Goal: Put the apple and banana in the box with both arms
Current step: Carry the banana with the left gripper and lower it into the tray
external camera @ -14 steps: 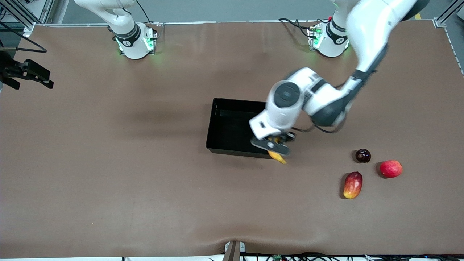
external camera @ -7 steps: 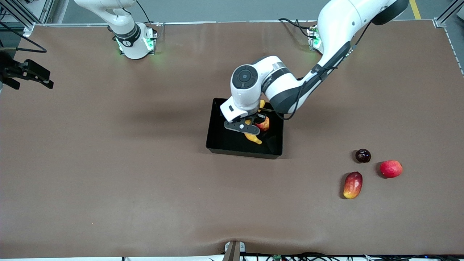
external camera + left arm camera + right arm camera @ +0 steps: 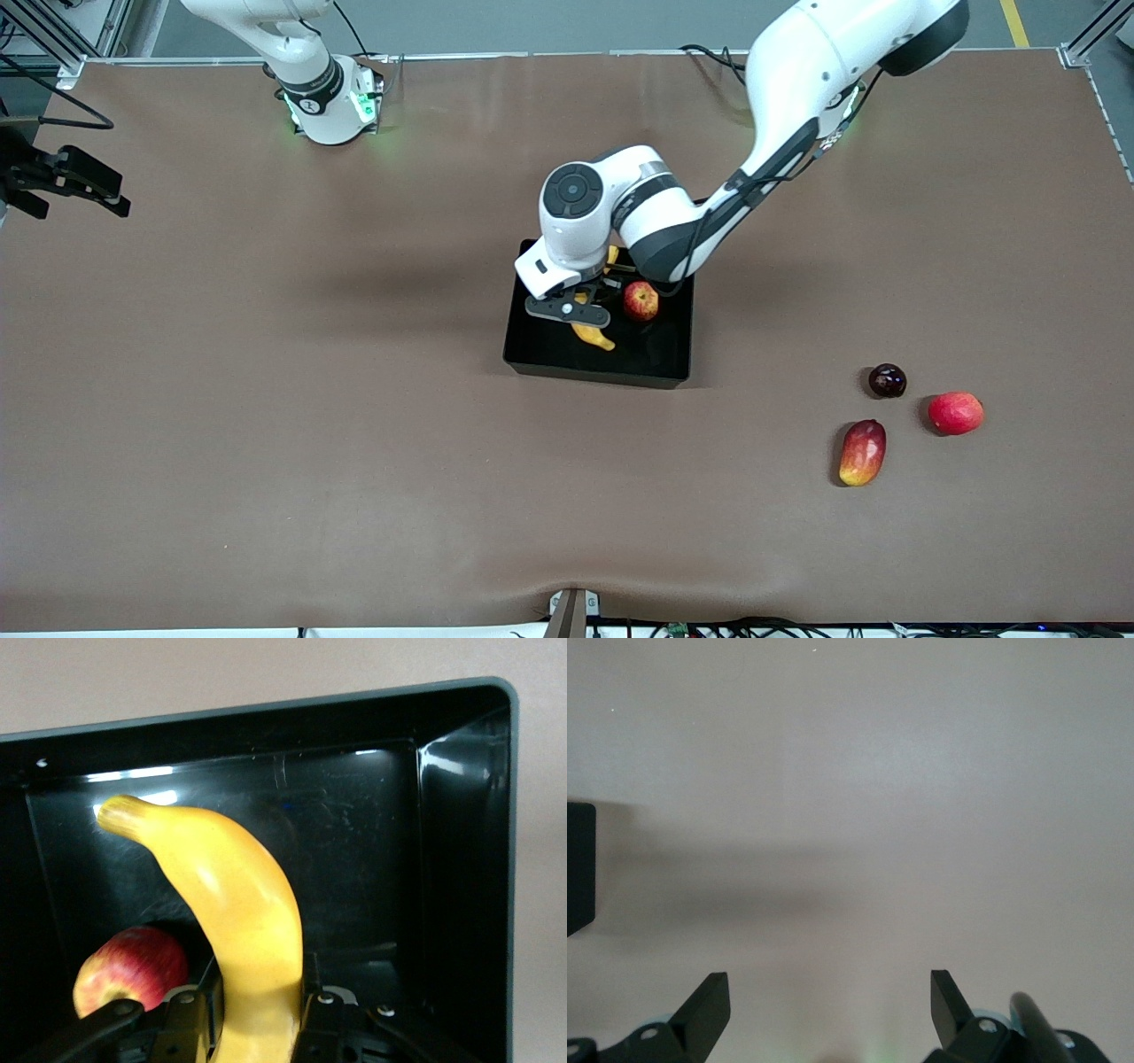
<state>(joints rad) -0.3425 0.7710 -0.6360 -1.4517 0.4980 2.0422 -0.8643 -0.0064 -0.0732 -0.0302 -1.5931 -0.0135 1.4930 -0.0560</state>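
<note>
While the curved yellow banana (image 3: 592, 334) hangs over the interior of the shallow black rectangular plastic box (image 3: 532, 350), it is pinched between the fingers of the left gripper (image 3: 586, 307), which is clamped on its lower body; in the left wrist view the banana (image 3: 235, 930) rises from between the fingers (image 3: 189, 1028), its stem end over the box floor (image 3: 354, 842). The small round red apple with yellow speckles (image 3: 640, 300) lies inside the box, just beside the banana, toward the left arm's end; it also shows in the left wrist view (image 3: 128, 967). The box stands near the middle of the brown surface (image 3: 266, 399). Toward the left arm's end of the surface lie three other fruits: a small dark round fruit (image 3: 887, 380), a smooth pinkish-red rounded fruit (image 3: 955, 413) and an oblong red-and-yellow fruit (image 3: 862, 452), the last nearest the front camera. The right arm waits at its own end; the right gripper (image 3: 830, 1005) has its fingers spread wide over bare surface.
</note>
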